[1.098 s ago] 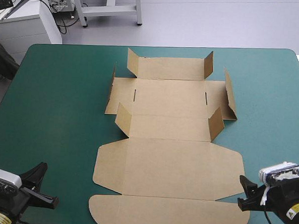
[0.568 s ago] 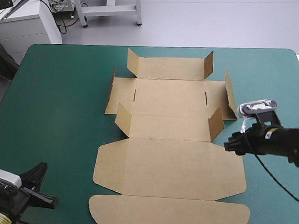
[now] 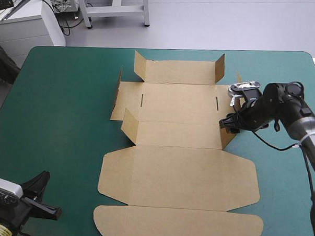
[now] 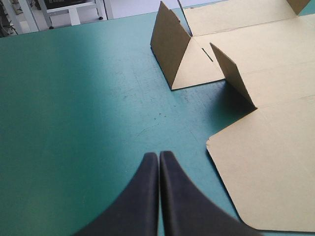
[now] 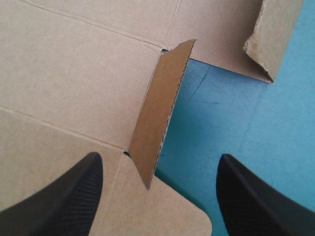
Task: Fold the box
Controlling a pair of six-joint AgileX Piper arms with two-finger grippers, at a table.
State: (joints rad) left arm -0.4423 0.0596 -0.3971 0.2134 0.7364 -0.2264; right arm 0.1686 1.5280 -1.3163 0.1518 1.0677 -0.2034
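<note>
**Right gripper astride a raised flap; left gripper idle**

High view: The cut sheet of brown corrugated board that forms the box (image 3: 176, 171) lies mostly flat at the middle of the table (image 3: 63, 119), which has a teal-green cover. Its long axis runs from the far edge to the near edge. Several small flaps stand raised. The right gripper (image 3: 228, 125), with two black fin-shaped fingers, sits at the short upright brown flap (image 3: 229, 132) on the sheet's right side.

Left wrist view: The left gripper (image 4: 158, 158) has its fingers pressed together in one point, holding nothing, above bare cover near the near-left corner. The box lies ahead, towards the table's right edge, and well apart.

Right wrist view: The fingers stand wide apart and empty. The flap stands between them, its length pointing away from the gripper, with neither finger touching it.

Judgement: the right arm is much the nearer. The next move depends on the fingers straddling the flap's thin edge.
</note>
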